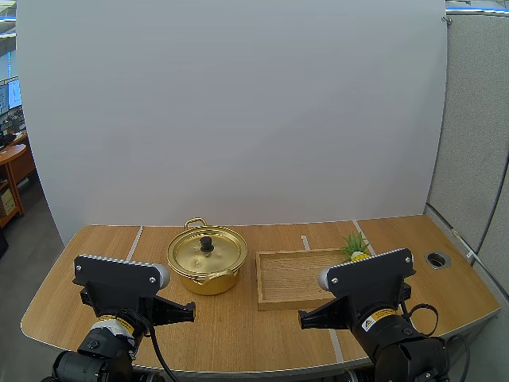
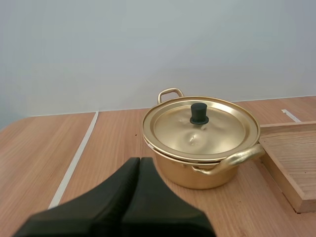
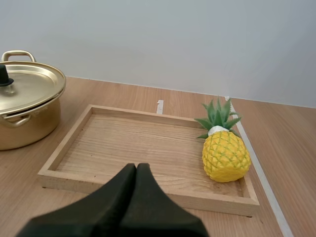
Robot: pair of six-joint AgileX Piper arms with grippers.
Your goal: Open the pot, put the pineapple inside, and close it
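Note:
A gold pot (image 1: 208,280) stands on the table with its lid (image 1: 195,253) on, a black knob (image 1: 206,243) at the lid's centre. To its right lies a wooden tray (image 1: 290,282), and a small yellow pineapple (image 1: 357,248) with green leaves lies along the tray's right side. My left gripper (image 1: 191,307) is shut and holds nothing, low over the table in front of the pot. My right gripper (image 1: 303,318) is shut too, in front of the tray. The left wrist view has the shut fingers (image 2: 139,163) pointing at the pot (image 2: 195,173). The right wrist view has the shut fingers (image 3: 136,168) before the tray (image 3: 66,145), with the pineapple (image 3: 224,157) on its side inside.
White tape lines (image 1: 134,243) run across the wooden table. A round cable hole (image 1: 437,259) sits at the table's right rear. The pot's near handle (image 2: 242,157) points toward the tray (image 2: 291,163). Bare table lies left of the pot.

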